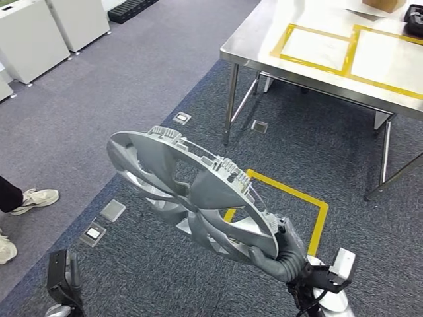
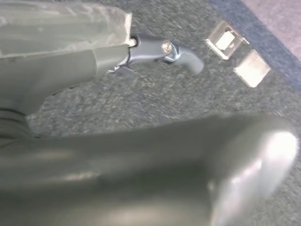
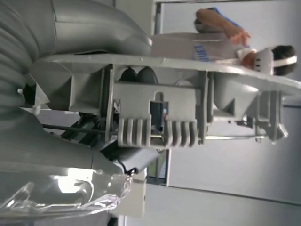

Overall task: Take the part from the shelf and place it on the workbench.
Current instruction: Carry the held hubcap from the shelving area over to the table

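Carpeted floor (image 1: 164, 72), grey, darker blue-grey on the right, open between robot and worktop; steel worktop (image 1: 259, 39) far right, near edge facing the robot, yellow tape rectangles (image 1: 319, 49) on top; part (image 1: 194, 191), large silver casting with oval openings, held in the air over the floor, tilted, well apart from the worktop; right robot hand (image 1: 279, 254) clasps its near right rim; left robot hand (image 2: 160, 49) hangs low over the carpet, grip state cannot be told; floor tape outline (image 1: 299, 198); person's shoes (image 1: 35, 198) far left.

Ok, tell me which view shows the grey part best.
The head view: the whole part shows, held by the right hand. The right wrist view gives a close look at its ribbed edge; the left wrist view shows carpet.
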Robot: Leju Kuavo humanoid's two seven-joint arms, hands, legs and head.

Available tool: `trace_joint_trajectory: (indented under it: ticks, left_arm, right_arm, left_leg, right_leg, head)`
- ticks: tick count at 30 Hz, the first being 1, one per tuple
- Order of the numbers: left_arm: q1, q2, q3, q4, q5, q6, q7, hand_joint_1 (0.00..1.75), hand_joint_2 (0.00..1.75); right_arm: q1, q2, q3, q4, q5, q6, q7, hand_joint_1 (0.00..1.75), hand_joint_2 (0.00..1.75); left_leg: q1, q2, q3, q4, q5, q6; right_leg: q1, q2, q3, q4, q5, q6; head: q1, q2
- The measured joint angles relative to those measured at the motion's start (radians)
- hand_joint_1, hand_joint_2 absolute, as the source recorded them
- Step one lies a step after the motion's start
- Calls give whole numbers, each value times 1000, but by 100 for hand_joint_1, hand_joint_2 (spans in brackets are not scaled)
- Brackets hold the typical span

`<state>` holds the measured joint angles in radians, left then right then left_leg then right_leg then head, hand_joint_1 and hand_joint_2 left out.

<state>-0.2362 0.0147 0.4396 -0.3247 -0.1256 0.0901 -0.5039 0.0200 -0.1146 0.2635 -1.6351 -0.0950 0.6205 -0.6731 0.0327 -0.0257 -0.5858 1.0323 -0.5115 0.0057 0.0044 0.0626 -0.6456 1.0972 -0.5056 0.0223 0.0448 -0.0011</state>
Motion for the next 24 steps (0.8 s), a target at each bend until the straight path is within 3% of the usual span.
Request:
trace_joint_trajectory:
  ticks: [1,2,4,5,6,8,10,11,13,15,17,19,20,21,23,24]
  left_arm:
    - [1,1,0,0,0,0,-1,0,0]
    - [3,1,0,0,-1,1,-2,0,0]
    - [6,1,0,0,-4,1,-6,0,0]
    - [6,1,-1,0,-8,0,-10,0,0]
    - [6,1,-3,-1,-12,0,-15,0,0]
    - [5,1,-10,-4,-19,-2,-30,0,0]
    - [2,1,-19,-8,-27,-2,-45,0,0]
    - [0,1,-24,-11,-32,-1,-50,0,0]
    - [-8,1,-35,-19,-39,0,-55,0,0]
    - [-17,1,-43,-26,-40,1,-56,0,0]
    - [-19,4,-47,-28,-39,3,-55,0,0]
    - [-15,6,-47,-28,-38,7,-53,0,0]
    - [-14,6,-48,-28,-38,9,-52,0,0]
    - [-13,6,-48,-28,-38,11,-52,0,0]
    - [-14,7,-48,-28,-37,12,-51,0,0]
    - [-13,8,-49,-28,-37,13,-51,0,0]
  right_arm:
    - [-3,0,2,2,1,-2,-1,175,175]
    - [-6,0,4,4,2,-3,-1,175,175]
    - [-7,-1,7,12,2,-7,0,175,175]
    - [-7,-2,8,16,3,-10,0,175,175]
    - [-6,-2,9,21,4,-13,0,175,175]
    - [-8,-4,10,29,5,-17,-1,175,175]
    - [-14,-4,12,36,4,-18,-2,175,175]
    - [-16,-3,13,39,4,-19,-1,175,175]
    - [-20,-2,14,43,4,-20,5,175,175]
    - [-29,1,17,47,4,-21,14,175,175]
    - [-40,8,22,52,4,-21,18,175,175]
    - [-46,14,25,58,4,-22,20,175,175]
    - [-48,15,27,61,4,-22,22,175,175]
    - [-49,17,28,63,4,-22,24,175,175]
    - [-52,19,30,66,4,-22,26,175,175]
    - [-54,20,30,67,4,-22,27,175,175]
  left_leg:
    - [-1,12,2,-1,-1,4]
    - [-1,25,2,-1,-3,6]
    - [-2,48,5,-1,-7,6]
    - [-1,59,8,-1,-11,4]
    - [-1,69,14,-1,-15,1]
    - [-3,88,26,-1,-25,-7]
    - [-9,106,33,-3,-31,-18]
    - [-11,117,36,-6,-32,-24]
    - [-10,131,47,-10,-39,-36]
    - [-8,97,38,29,-70,-43]
    - [-7,48,-21,151,-127,-43]
    - [-9,34,-86,258,-152,-41]
    - [-10,33,-97,262,-136,-39]
    - [-10,31,-90,228,-101,-37]
    - [-8,-2,-46,105,-23,-30]
    - [-6,-23,-27,54,-4,-27]
  right_leg:
    - [-1,-32,-29,57,-28,5]
    - [-5,-48,-64,124,-55,10]
    - [-11,-56,-114,211,-72,17]
    - [-14,-58,-113,202,-52,19]
    - [-15,-64,-92,154,-17,19]
    - [-8,-107,-28,19,48,13]
    - [3,-143,3,-51,63,-5]
    - [8,-144,2,-54,59,-13]
    - [6,-119,5,-62,59,-29]
    - [1,-96,16,-72,62,-43]
    - [-1,-69,22,-76,62,-53]
    - [0,-38,23,-74,60,-55]
    - [0,-23,24,-72,59,-55]
    - [0,-8,25,-69,57,-54]
    - [0,18,25,-60,51,-48]
    - [0,31,22,-55,49,-43]
  head:
    - [4,0]
    - [6,0]
    - [6,0]
    - [6,0]
    - [6,0]
    - [7,0]
    - [6,0]
    - [5,0]
    - [0,0]
    - [-3,0]
    - [-8,0]
    - [-11,0]
    - [-11,0]
    - [-11,0]
    - [-11,0]
    - [-10,0]
